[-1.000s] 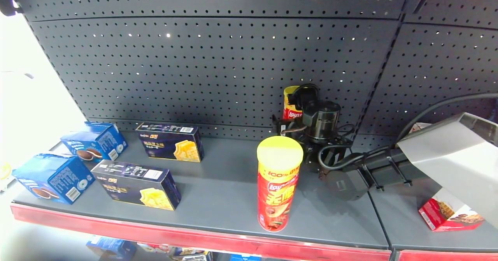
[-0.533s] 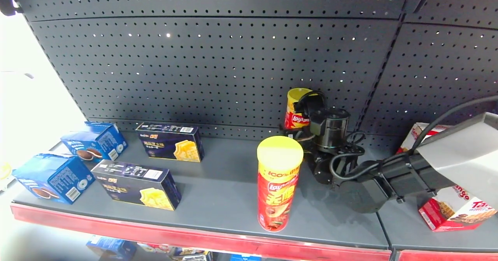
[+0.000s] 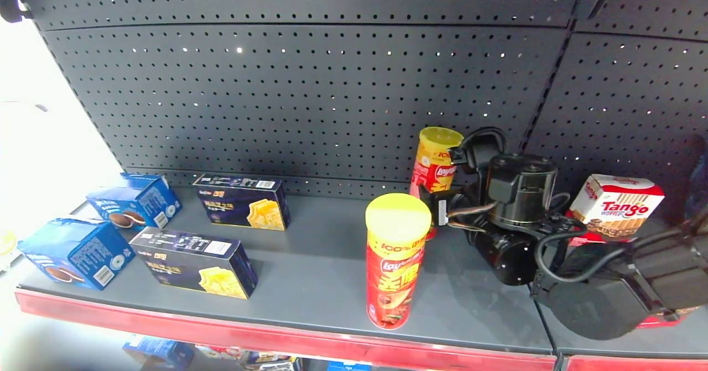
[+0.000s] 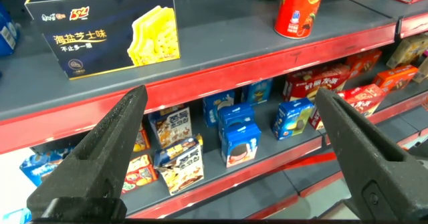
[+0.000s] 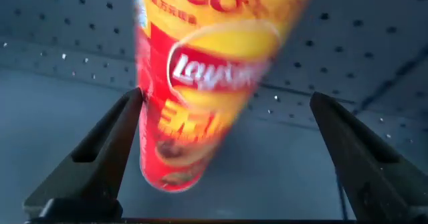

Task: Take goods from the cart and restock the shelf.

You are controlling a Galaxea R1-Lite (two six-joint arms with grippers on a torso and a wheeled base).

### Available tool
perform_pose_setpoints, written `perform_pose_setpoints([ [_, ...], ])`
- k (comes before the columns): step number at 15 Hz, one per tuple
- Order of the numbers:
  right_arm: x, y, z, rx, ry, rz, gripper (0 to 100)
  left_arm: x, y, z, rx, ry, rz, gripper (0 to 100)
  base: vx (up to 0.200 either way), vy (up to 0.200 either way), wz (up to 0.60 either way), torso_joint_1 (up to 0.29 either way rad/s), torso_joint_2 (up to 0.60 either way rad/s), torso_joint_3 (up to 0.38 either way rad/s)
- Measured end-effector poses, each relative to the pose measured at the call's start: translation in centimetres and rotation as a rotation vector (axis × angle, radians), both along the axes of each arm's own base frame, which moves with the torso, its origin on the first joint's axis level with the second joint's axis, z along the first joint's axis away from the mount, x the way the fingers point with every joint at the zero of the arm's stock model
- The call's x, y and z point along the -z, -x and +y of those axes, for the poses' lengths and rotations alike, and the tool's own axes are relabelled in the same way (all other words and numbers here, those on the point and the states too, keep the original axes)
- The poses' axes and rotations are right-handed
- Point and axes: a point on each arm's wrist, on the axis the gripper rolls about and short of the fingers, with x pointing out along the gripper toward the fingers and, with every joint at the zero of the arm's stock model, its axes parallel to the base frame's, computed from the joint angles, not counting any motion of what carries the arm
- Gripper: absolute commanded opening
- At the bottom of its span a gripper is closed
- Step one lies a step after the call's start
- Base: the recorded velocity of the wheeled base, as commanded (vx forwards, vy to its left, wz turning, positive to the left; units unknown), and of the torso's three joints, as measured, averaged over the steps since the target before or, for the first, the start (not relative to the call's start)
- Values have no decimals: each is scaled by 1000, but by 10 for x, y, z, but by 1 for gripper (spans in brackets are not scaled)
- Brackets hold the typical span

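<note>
Right gripper [image 5: 227, 100] has backed away from the pegboard [image 3: 310, 100]; rear chip can [image 3: 435, 163] stands on the shelf [image 3: 310, 260] near it. Fingers spread wide, holding nothing, can between them, perhaps brushing one (blurred). Withdraw straight back, no sideways drift.

Shelf [image 3: 321, 271]. Far left: front cookie box [image 3: 77, 252], rear cookie box [image 3: 135, 200] behind it. Right of these: front cracker box [image 3: 193, 261], rear cracker box [image 3: 241, 201] behind. Centre: front chip can [image 3: 395, 260]; rear chip can [image 3: 437, 158] behind it, by the pegboard [image 3: 276, 94]. Far right: wafer box [image 3: 617, 205].
</note>
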Motion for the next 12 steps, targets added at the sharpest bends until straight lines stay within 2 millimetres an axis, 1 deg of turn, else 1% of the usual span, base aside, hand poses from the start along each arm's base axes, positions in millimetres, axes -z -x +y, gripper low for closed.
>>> perform_pose_setpoints([
  [1,-1,9,-1,-14,4,4,100,0,0,0,0,0,0,100,0,0,0,0,0,0],
  [3,-5,21,-3,-23,0,-2,100,0,0,0,0,0,0,100,0,0,0,0,0,0],
  [5,-14,35,-1,-41,-13,-17,100,0,0,0,0,0,0,100,0,0,0,0,0,0],
  [7,-18,52,-7,-63,-6,-16,100,0,0,0,0,0,0,100,0,0,0,0,0,0],
  [10,-11,71,-30,-51,36,25,100,0,0,0,0,1,0,100,0,0,0,0,0,0],
  [12,-4,70,-53,26,65,56,100,0,0,0,1,0,0,100,0,0,0,0,0,0],
])
